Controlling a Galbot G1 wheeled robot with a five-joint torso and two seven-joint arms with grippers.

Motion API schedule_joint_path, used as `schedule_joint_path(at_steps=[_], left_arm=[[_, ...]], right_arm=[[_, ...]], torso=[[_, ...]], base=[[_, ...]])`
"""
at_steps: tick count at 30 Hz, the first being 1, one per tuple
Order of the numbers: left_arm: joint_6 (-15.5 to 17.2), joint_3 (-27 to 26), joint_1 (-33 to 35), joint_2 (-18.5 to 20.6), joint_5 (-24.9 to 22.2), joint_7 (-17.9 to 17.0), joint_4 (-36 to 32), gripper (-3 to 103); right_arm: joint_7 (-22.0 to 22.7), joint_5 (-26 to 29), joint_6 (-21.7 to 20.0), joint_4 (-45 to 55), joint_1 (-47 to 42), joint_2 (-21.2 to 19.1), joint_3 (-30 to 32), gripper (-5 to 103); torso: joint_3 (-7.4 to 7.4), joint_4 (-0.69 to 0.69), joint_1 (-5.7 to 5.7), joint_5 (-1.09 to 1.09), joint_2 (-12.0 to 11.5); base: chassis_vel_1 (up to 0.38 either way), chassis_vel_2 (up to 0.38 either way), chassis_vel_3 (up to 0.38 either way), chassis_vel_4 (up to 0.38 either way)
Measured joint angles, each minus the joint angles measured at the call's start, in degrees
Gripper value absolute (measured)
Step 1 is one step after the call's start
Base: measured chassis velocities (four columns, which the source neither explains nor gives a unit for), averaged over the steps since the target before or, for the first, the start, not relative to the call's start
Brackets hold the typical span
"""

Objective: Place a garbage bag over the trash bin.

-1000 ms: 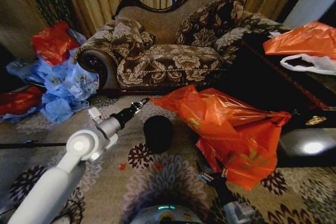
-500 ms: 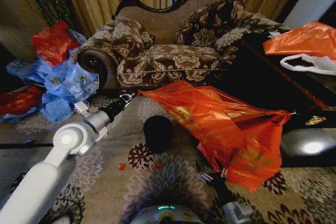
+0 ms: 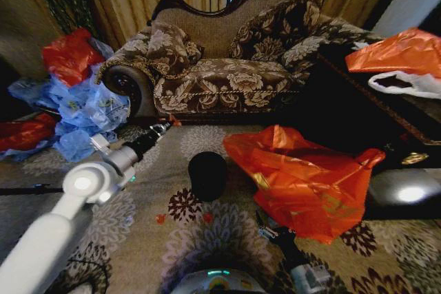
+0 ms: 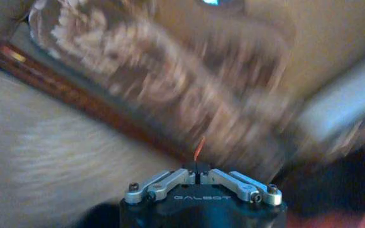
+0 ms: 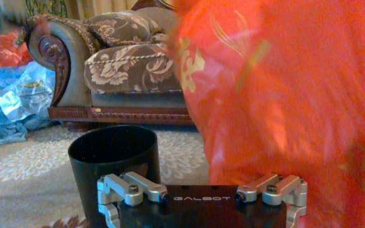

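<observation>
We see the trash bin (image 3: 207, 175) standing upright on the patterned carpet (image 3: 138, 239) before the sofa (image 3: 227, 60), its round mouth open; its inside is dark and we make out nothing in it. The garbage bag (image 3: 303, 180) hangs crumpled above the carpet just beside the bin, toward our right, not over the rim. Our left gripper (image 3: 164, 126) reaches out near the sofa's base, well apart from the bag; in the left wrist view its fingers (image 4: 169, 183) are pinched together on a thin orange sliver (image 4: 198, 148) we cannot identify, against a smeared background. Our right gripper (image 3: 265, 224) sits low near the bag's lower edge; its fingers are spread wide open in the right wrist view.
</observation>
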Motion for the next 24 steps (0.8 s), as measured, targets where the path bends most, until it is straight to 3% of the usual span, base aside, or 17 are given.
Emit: schedule_joint_path(at_steps=[1, 2, 3, 4, 5, 6, 11, 13, 15, 16, 17, 18, 19, 20, 22, 23, 24], left_arm=[[3.33, 1.92, 0.72, 1.02, 6.95, 3.35, 1.67, -3], [5.22, 4.28, 1.38, 2.05, 15.77, 8.96, 3.86, 2], [6.17, 5.47, 1.07, 2.08, 19.21, 10.88, 4.73, 7], [6.17, 5.47, 1.07, 2.08, 19.21, 10.88, 4.73, 7], [8.77, 6.26, -0.24, 1.31, 18.49, 8.25, 4.71, 13], [9.17, 6.58, -0.55, 0.87, 20.45, 9.12, 4.96, 18], [9.16, 6.76, -0.87, 0.22, 21.27, 11.22, 4.14, 29], [8.80, 6.77, -1.75, -0.22, 19.09, 10.68, 3.64, 40], [7.79, 6.90, -3.43, -0.59, 13.15, 10.16, 3.48, 50], [7.79, 6.90, -3.43, -0.59, 13.15, 10.16, 3.48, 50], [7.03, 7.19, -5.00, -0.87, 8.13, 9.06, 3.34, 56], [6.35, 8.15, -7.66, -1.39, -1.09, 6.12, 3.28, 62], [6.18, 9.05, -9.65, -1.94, -6.56, 3.39, 3.42, 62], [6.18, 9.05, -9.65, -1.94, -6.56, 3.39, 3.42, 62], [5.96, 12.12, -15.19, -3.61, -17.09, -2.75, 4.77, 72], [5.36, 16.45, -20.24, -5.50, -21.56, -5.70, 6.94, 78], [5.36, 16.45, -20.24, -5.50, -21.56, -5.70, 6.94, 78]], right_arm=[[0.01, 0.01, 0.08, -0.20, 0.11, -0.04, -0.03, 100], [0.03, 0.01, 0.20, -0.46, 0.23, -0.06, -0.05, 100], [0.05, 0.05, 0.34, -0.66, 0.36, -0.08, -0.04, 100], [0.05, 0.05, 0.34, -0.66, 0.36, -0.08, -0.04, 100], [0.11, 0.18, 0.40, -0.79, 0.50, -0.06, 0.01, 100], [0.24, 0.37, 0.40, -0.92, 0.59, -0.06, 0.13, 100], [0.56, 0.84, 0.41, -1.32, 0.88, -0.21, 0.33, 100], [0.78, 1.04, 0.36, -1.65, 1.19, -0.42, 0.33, 100], [0.94, 1.24, 0.18, -1.90, 1.55, -0.64, 0.30, 100], [0.94, 1.24, 0.18, -1.90, 1.55, -0.64, 0.30, 100], [0.97, 1.31, 0.10, -2.02, 1.69, -0.77, 0.29, 100], [0.99, 1.46, 0.05, -2.33, 1.94, -0.93, 0.31, 100], [1.04, 1.57, 0.05, -2.57, 2.07, -1.01, 0.42, 100], [1.04, 1.57, 0.05, -2.57, 2.07, -1.01, 0.42, 100], [1.09, 1.78, 0.12, -3.30, 2.38, -1.21, 0.79, 100], [1.16, 1.93, 0.29, -4.12, 2.66, -1.46, 1.17, 100], [1.16, 1.93, 0.29, -4.12, 2.66, -1.46, 1.17, 100]], torso=[[0.00, 0.01, 0.00, 0.02, 0.00], [0.00, 0.02, 0.00, 0.01, 0.00], [0.01, 0.04, 0.00, -0.05, -0.01], [0.01, 0.04, 0.00, -0.05, -0.01], [0.00, 0.02, 0.00, 0.01, 0.00], [0.00, 0.00, 0.00, 0.02, 0.00], [0.00, 0.03, 0.00, 0.03, 0.00], [0.00, 0.02, 0.00, 0.01, 0.00], [0.00, 0.02, 0.00, 0.00, 0.00], [0.00, 0.02, 0.00, 0.00, 0.00], [0.00, 0.02, 0.00, 0.00, 0.00], [0.00, 0.03, 0.00, 0.03, 0.00], [0.00, 0.04, 0.00, 0.02, 0.00], [0.00, 0.04, 0.00, 0.02, 0.00], [0.00, 0.02, 0.00, 0.03, 0.00], [0.00, 0.01, 0.00, 0.03, 0.00], [0.00, 0.01, 0.00, 0.03, 0.00]], base=[[0.000, 0.000, 0.000, 0.000], [0.000, 0.000, 0.000, 0.000], [0.000, 0.000, 0.000, 0.000], [0.000, 0.000, 0.000, 0.000], [0.000, 0.000, 0.000, 0.000], [0.000, 0.000, 0.000, 0.000], [0.000, 0.000, 0.000, 0.000], [0.000, 0.000, 0.000, 0.000], [0.000, 0.000, 0.000, 0.000], [0.000, 0.000, 0.000, 0.000], [0.000, 0.000, 0.000, 0.000], [0.000, 0.000, 0.000, 0.000], [0.000, 0.000, 0.000, 0.000], [0.000, 0.000, 0.000, 0.000], [0.000, 0.000, 0.000, 0.000], [0.000, 0.000, 0.000, 0.000], [0.000, 0.000, 0.000, 0.000]])
